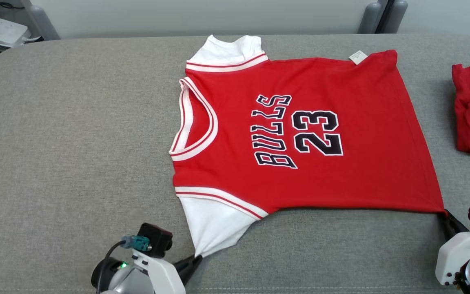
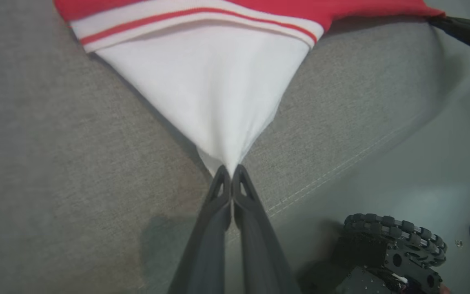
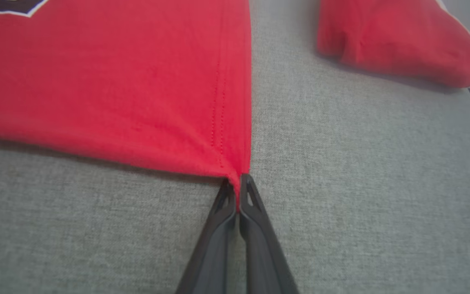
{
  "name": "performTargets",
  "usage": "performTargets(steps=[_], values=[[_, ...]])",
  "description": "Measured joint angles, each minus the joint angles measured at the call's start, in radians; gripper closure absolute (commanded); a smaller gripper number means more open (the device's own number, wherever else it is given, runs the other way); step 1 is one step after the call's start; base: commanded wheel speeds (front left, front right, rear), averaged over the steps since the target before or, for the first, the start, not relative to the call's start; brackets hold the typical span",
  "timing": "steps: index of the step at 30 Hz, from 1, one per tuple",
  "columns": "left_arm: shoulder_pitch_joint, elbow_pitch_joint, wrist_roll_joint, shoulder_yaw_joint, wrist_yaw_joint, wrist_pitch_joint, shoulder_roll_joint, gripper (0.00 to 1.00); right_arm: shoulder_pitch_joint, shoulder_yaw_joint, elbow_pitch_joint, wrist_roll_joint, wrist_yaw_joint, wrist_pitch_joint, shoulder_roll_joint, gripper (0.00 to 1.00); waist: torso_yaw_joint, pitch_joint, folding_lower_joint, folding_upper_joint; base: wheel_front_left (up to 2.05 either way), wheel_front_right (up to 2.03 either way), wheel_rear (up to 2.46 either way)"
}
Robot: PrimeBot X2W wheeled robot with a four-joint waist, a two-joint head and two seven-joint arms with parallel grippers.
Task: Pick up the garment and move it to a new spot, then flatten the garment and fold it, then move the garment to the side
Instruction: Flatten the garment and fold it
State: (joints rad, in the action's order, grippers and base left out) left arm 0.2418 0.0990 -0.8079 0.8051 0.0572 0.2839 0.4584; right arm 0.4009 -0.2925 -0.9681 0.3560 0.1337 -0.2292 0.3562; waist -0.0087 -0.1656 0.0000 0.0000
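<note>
The grey woven surface carries the red knit jersey, spread flat at centre, its long axis running left to right, neck leftward. It lies just beyond both pincers: the left pincer is clenched on the white sleeve tip, the right pincer on the stitched hem corner.

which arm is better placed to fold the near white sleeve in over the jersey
Probably left: the left gripper is shut on the sleeve tip; the right gripper pinches the jersey hem corner.
</note>
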Motion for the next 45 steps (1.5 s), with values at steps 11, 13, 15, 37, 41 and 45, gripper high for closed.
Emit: performTargets(steps=[11, 13, 15, 37, 41, 45], values=[[0.011, 0.201, -0.057, 0.002, -0.039, -0.003, -0.072, 0.00, 0.032, -0.013, -0.057, 0.002, 0.000, -0.011, -0.023, 0.53, -0.019, 0.005, 0.0000, 0.0000, 0.00, 0.00, 0.00], [0.010, 0.204, -0.063, -0.008, -0.037, -0.023, -0.076, 0.00, 0.031, -0.006, -0.058, 0.005, 0.000, -0.017, -0.025, 0.00, -0.019, 0.013, 0.0000, 0.0000, 0.00, 0.00, 0.00], [0.004, 0.204, -0.068, -0.021, -0.019, -0.045, -0.077, 0.00, 0.024, 0.009, -0.058, 0.008, 0.000, -0.018, -0.024, 0.00, -0.019, 0.025, 0.0000, 0.0000, 0.00, 0.00, 0.00], [-0.201, 0.025, 0.008, -0.417, 0.174, -0.533, -0.217, 0.00, -0.218, 0.276, 0.533, -0.107, 0.000, -0.019, -0.132, 0.00, -0.045, 0.146, 0.0000, 0.0000, 0.00, 0.00, 0.00], [-0.236, -0.022, 0.112, -0.514, 0.170, -0.537, -0.292, 0.00, -0.284, 0.268, 0.640, -0.103, 0.000, -0.019, -0.167, 0.00, -0.055, 0.167, 0.0000, 0.0000, 0.00, 0.00, 0.00], [-0.273, -0.037, 0.233, -0.583, 0.124, -0.537, -0.349, 0.00, -0.334, 0.226, 0.717, -0.076, 0.000, -0.019, -0.187, 0.00, -0.059, 0.180, 0.0000, 0.0000, 0.00, 0.00, 0.00]])
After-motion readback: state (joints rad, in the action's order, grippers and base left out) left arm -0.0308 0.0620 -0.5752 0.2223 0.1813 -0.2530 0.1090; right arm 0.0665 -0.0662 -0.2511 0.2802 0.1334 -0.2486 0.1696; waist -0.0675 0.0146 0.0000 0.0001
